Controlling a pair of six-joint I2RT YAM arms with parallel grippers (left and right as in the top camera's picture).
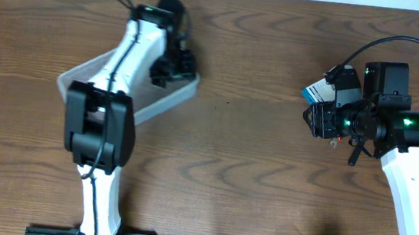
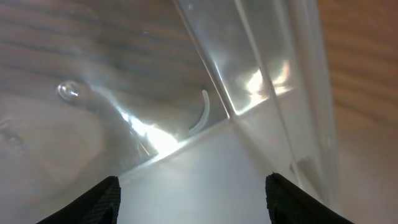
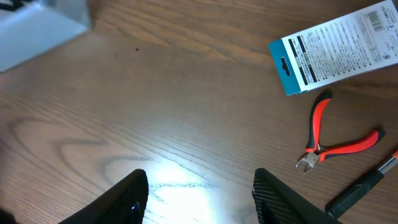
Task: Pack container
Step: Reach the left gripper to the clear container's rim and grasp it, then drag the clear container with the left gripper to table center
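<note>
Brown wood grain covered the whole counter (image 1: 251, 160), and on its left half lay the clear rectangular plastic container (image 1: 166, 99) with rounded corners and a rim, set at a slant to the counter's edges and well apart from the things on the right. The white left arm (image 1: 127, 55) reached across it, hiding much of its middle, and the left tool (image 1: 170, 66) hung over the container's far right corner. The left wrist view showed the left tool (image 2: 194, 202) released — its two black fingertips (image 2: 102, 199) stood wide apart at the bottom corners of the view, gripping nothing — and beyond them showed only the see-through walls and a rounded inner corner of the container (image 2: 249, 68), bright with glare, the wood visible through the plastic; whether the fingertips touched the plastic I could not tell. On the right side, the right tool (image 1: 323, 119) hovered above the counter near a flat white-and-blue printed packet (image 1: 318, 91). Its wrist view showed the right tool (image 3: 202, 196) likewise released, black fingers (image 3: 124, 199) spread with bare wood between them. Farther off in that view lay the packet (image 3: 336, 46), a pair of small red-handled cutters (image 3: 329, 142) near it but not touching, and a black rod-like handle (image 3: 364, 186) at the view's edge, too cropped to identify. A corner of the container (image 3: 37, 28) appeared far off at the top left.
</note>
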